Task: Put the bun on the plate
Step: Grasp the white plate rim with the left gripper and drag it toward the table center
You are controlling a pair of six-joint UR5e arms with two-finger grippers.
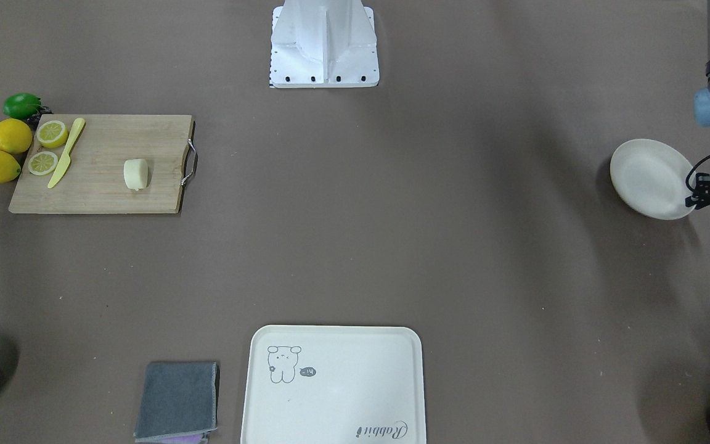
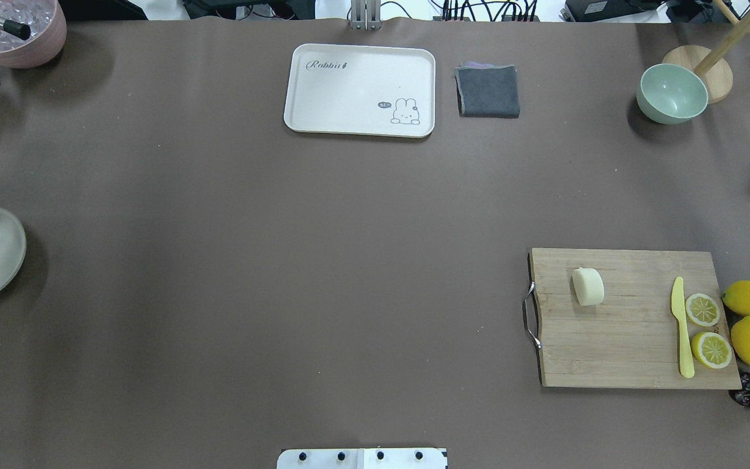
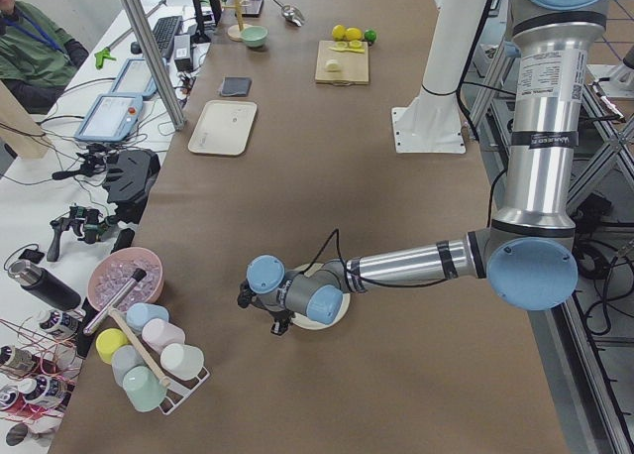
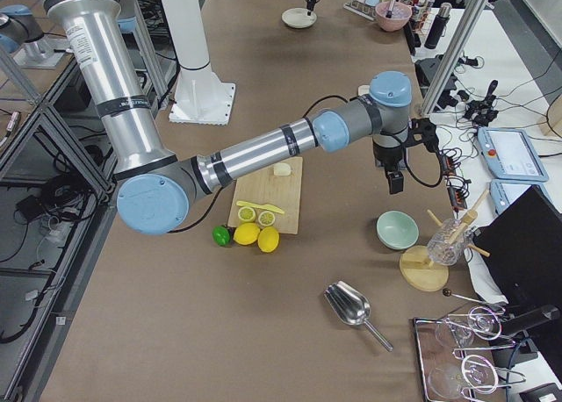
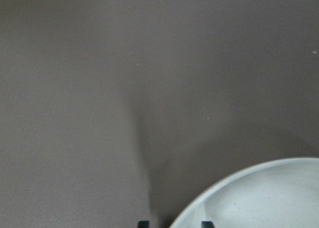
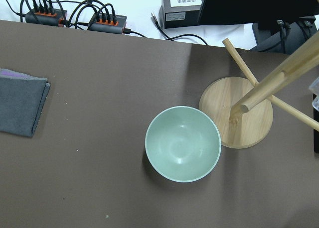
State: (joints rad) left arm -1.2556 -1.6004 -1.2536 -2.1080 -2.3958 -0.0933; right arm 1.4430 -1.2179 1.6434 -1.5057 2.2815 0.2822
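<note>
The bun (image 1: 135, 174), a small pale cream-yellow rounded block, lies on the rectangular wooden cutting board (image 1: 102, 191), toward its metal-handle end. It is well apart from the yellow plastic knife (image 1: 66, 153) and the two cut lemon halves (image 1: 51, 133) at the opposite end. The round cream-white plate (image 1: 648, 176) is at the robot's left end of the brown table (image 1: 355, 246), far from the board, and appears tilted. The left gripper (image 5: 175, 223) is at the plate's rim: its fingertips (image 5: 143, 223) stand one on either side, still closing on it. The right gripper (image 4: 396, 183) hangs above the pale green bowl (image 6: 183, 143). Its fingers are wide apart.
</note>
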